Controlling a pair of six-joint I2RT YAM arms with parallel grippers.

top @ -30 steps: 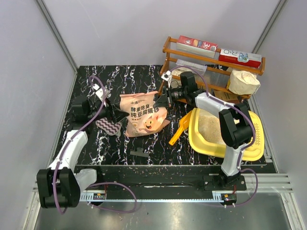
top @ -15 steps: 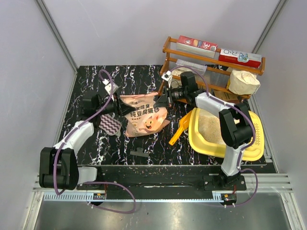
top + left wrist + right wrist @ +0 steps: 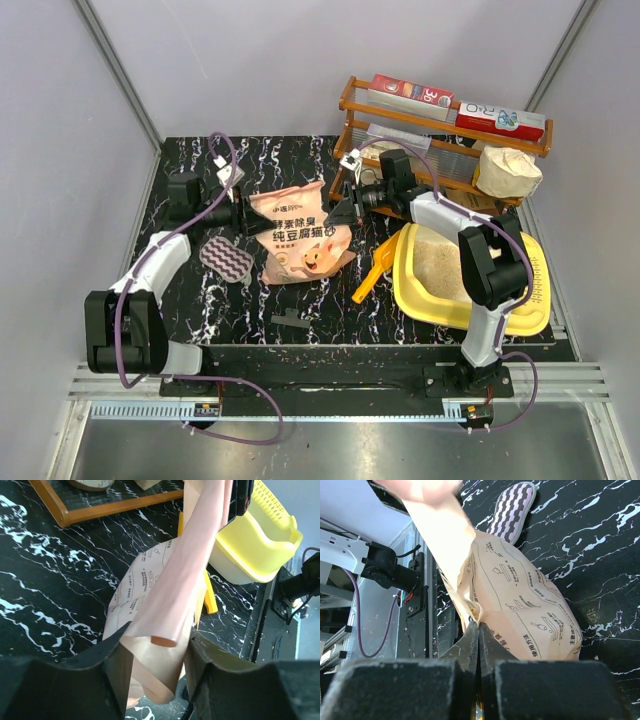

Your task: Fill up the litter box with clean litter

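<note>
The peach-orange litter bag [image 3: 300, 238] stands in the middle of the black marble table, cartoon face toward the camera. My right gripper [image 3: 341, 212] is shut on the bag's upper right edge; the right wrist view shows the jaws [image 3: 479, 627] pinched flat on the bag's seam [image 3: 520, 615]. My left gripper [image 3: 246, 214] is at the bag's upper left corner; in the left wrist view its open jaws [image 3: 157, 640] straddle the bag's folded edge [image 3: 170, 595]. The yellow litter box [image 3: 500, 310] lies at the right with pale beige litter [image 3: 440, 265] in it, and also shows in the left wrist view [image 3: 260, 535].
A yellow-orange scoop [image 3: 375, 268] leans at the box's left side. A purple-striped pad [image 3: 226, 262] lies left of the bag. A wooden rack [image 3: 440, 140] with boxes and a white sack [image 3: 508, 170] stands at the back right. A small black piece [image 3: 290, 320] lies near the front.
My left arm has swung right and back, bringing its gripper up to the bag's upper left corner. The bag's top has lifted slightly. The right gripper keeps its hold.
</note>
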